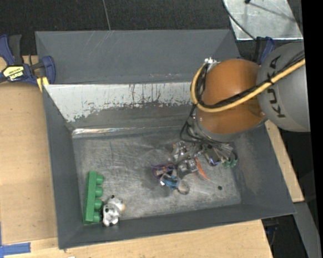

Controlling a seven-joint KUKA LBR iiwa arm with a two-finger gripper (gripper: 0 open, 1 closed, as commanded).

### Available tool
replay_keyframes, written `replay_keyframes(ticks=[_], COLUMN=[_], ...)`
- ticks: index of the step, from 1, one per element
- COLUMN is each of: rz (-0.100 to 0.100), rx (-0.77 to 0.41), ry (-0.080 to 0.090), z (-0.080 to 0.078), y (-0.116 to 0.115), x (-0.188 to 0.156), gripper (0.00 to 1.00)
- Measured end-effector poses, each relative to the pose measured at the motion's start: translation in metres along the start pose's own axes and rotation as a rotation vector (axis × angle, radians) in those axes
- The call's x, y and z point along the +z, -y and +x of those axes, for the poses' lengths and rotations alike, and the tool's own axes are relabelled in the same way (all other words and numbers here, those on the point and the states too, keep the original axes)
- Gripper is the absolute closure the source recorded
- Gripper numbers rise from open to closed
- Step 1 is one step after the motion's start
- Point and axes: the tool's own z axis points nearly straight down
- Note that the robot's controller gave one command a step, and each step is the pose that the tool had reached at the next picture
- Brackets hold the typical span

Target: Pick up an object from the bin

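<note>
One green studded block (93, 196) lies in the grey bin (65, 178), with one small white figure (111, 211) touching its near end. Well to the block's right, the gripper (187, 153) hangs below the arm's orange cover (229, 101), right over one heap of small bits (173, 173) tangled close together. Whether the gripper is wide or narrow cannot be told.

Two clusters in our bin (145, 60).
We find a studded brick (93, 197) lower left, a small figure (112, 211) at its lower end, a heap (173, 172) right of centre.
</note>
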Motion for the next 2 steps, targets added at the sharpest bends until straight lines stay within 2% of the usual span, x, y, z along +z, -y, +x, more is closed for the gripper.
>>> replay_keyframes(ticks=[1,2], rz=[0.007,0.006], rx=[0.021,0.017], ry=[0.011,0.023], z=[-0.016,-0.024], y=[0.000,-0.006], x=[-0.066,-0.085], gripper=[1.00,1.00])
